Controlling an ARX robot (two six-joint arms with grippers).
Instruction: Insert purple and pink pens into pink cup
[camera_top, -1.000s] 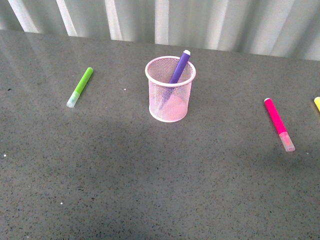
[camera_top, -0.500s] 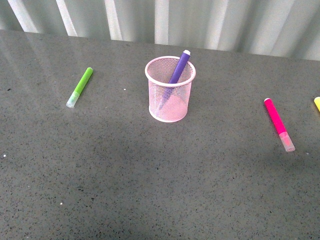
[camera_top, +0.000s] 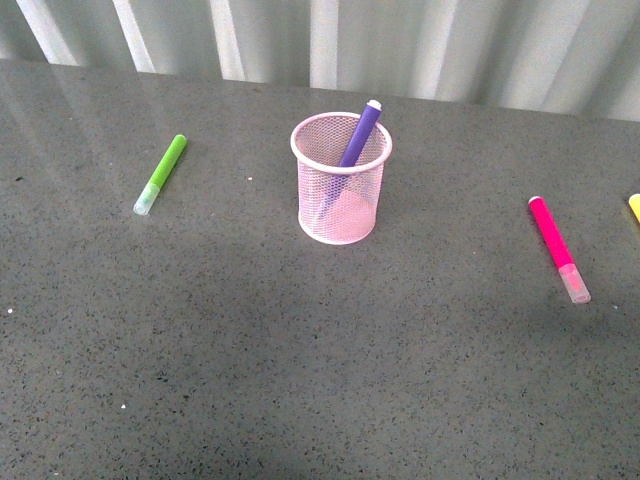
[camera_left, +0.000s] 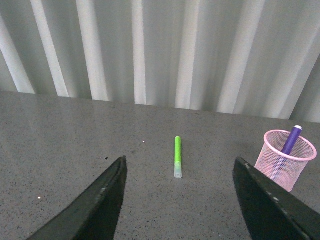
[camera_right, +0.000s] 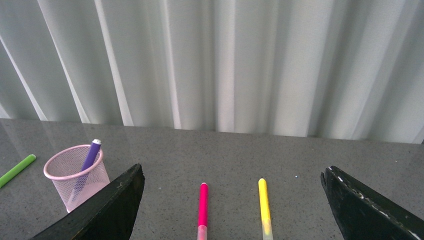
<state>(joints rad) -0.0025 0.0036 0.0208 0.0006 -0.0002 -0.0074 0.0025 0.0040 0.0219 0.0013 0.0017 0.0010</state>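
Observation:
The pink cup (camera_top: 340, 180) stands upright near the middle of the grey table. The purple pen (camera_top: 360, 130) leans inside it, its tip above the rim. The pink pen (camera_top: 556, 245) lies flat on the table to the right, clear cap toward the front. Neither arm shows in the front view. In the left wrist view my left gripper (camera_left: 180, 200) is open and empty, well back from the cup (camera_left: 286, 159) and the purple pen (camera_left: 291, 140). In the right wrist view my right gripper (camera_right: 232, 210) is open and empty, with the pink pen (camera_right: 202, 207) ahead between its fingers and the cup (camera_right: 75, 177) off to one side.
A lime-green marker (camera_top: 160, 173) lies on the table left of the cup. A yellow marker (camera_right: 264, 206) lies beside the pink pen; only its end (camera_top: 634, 207) shows at the front view's right edge. A white corrugated wall (camera_top: 400, 40) runs along the table's far edge.

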